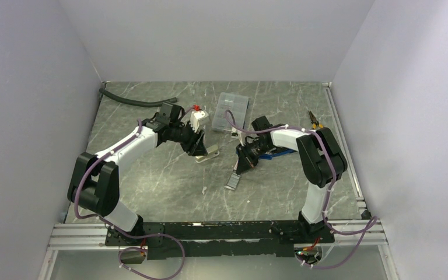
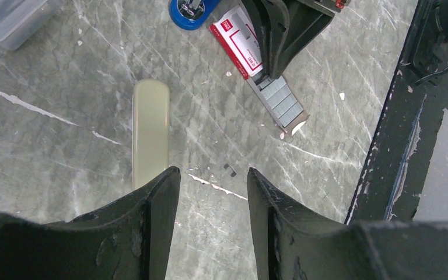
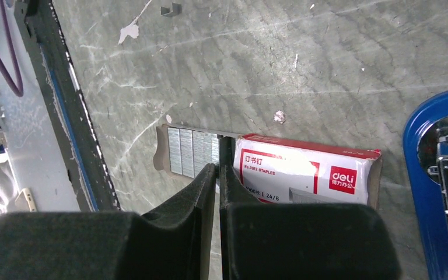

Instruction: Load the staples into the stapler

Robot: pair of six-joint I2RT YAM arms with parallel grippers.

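The staples (image 3: 191, 151) are silvery strips lying in a dark tray (image 2: 281, 100) that is slid partly out of a white box with red print (image 3: 303, 172). The box lies flat on the table (image 1: 233, 179). My right gripper (image 3: 217, 169) is shut, its tips down at the seam between the strips and the box. No strip shows between its fingers. Just to the right lies the blue stapler (image 3: 437, 192), opened, with its metal channel showing (image 1: 279, 153). My left gripper (image 2: 213, 174) hangs open over bare table, holding nothing.
A cream oblong piece (image 2: 150, 131) lies by my left gripper's left finger. At the back of the table there are a clear compartment case (image 1: 232, 105), a black hose (image 1: 134, 100) and pliers (image 1: 314, 119). A few loose staple bits (image 2: 230, 169) dot the table.
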